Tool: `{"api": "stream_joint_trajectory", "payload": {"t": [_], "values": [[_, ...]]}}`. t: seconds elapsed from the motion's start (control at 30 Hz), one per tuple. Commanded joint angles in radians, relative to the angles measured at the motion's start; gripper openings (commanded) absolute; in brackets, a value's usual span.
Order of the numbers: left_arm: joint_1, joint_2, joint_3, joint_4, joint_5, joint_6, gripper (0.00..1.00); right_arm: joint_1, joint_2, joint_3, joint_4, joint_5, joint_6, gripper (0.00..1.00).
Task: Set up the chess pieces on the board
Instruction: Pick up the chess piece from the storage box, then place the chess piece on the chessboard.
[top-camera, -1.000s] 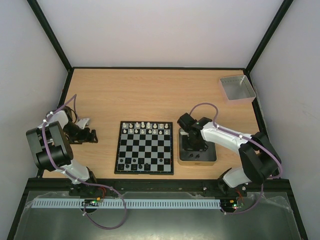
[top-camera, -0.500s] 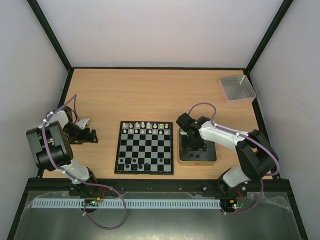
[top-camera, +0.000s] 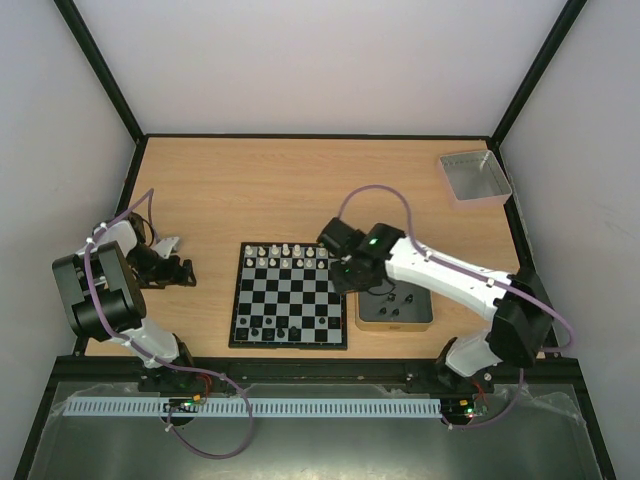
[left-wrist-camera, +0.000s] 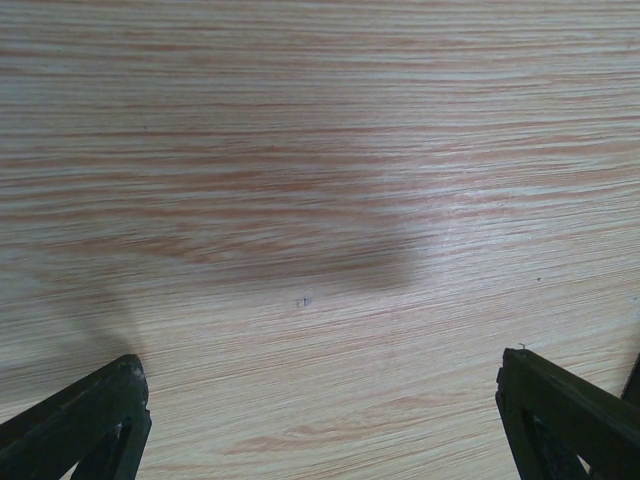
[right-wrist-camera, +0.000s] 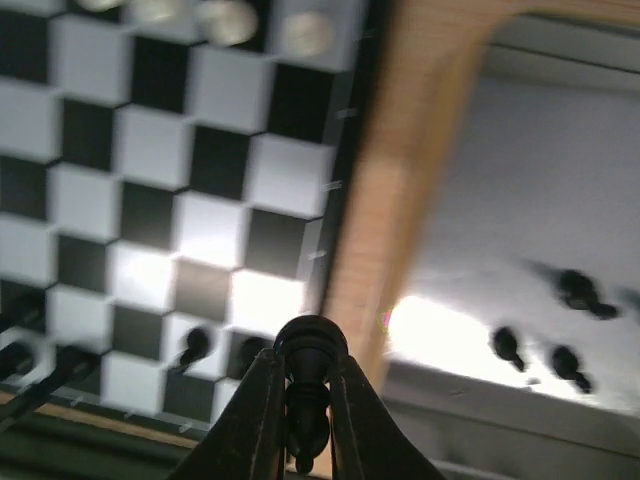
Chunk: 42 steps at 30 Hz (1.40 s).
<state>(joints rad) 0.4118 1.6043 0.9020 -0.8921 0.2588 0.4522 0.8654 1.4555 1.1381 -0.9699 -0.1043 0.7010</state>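
Now the right tool (right-wrist-camera: 303, 378) is pinched shut on one black chess piece (right-wrist-camera: 310, 345). The piece's long axis runs along the fingers, and a rounded end shows at their tips; I cannot tell whether that end is the head or the base. Seen from above, this tool hangs over the right edge of the board (top-camera: 290, 295), between the board and the tin (top-camera: 395, 324), where a few more black pieces (top-camera: 400, 300) lie.

White pieces (top-camera: 290, 252) line the far edge of the board. Only some black ones (top-camera: 270, 328) stand along its near edge, mostly toward the near left corner. The free squares for black therefore lie from the tool toward the board's near right corner, so the next move is probably a short carry that way, followed by setting the piece down upright.

The left tool (top-camera: 176, 270) gapes wide and holds nothing. It sits over bare wood by the left edge of the tabletop, well apart from the board, so the right arm is plainly the nearer one.
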Motion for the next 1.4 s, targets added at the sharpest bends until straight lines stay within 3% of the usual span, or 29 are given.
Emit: {"api": "stream_joint_trajectory", "payload": {"t": [0.0,0.33,0.83,1.37], "values": [[-0.008,0.005,-0.008,-0.018,0.008,0.003,0.94,0.181,0.079,0.12,-0.07,0.006,0.087,0.09],[-0.008,0.003,-0.009,-0.017,0.005,0.002,0.95,0.395,0.274,0.219,-0.022,0.022,0.116,0.09],[-0.008,0.002,-0.009,-0.015,0.003,0.0,0.95,0.42,0.312,0.053,0.156,-0.04,0.137,0.09],[-0.008,0.0,-0.009,-0.014,0.0,-0.002,0.95,0.42,0.344,0.066,0.169,-0.055,0.124,0.09]]}}
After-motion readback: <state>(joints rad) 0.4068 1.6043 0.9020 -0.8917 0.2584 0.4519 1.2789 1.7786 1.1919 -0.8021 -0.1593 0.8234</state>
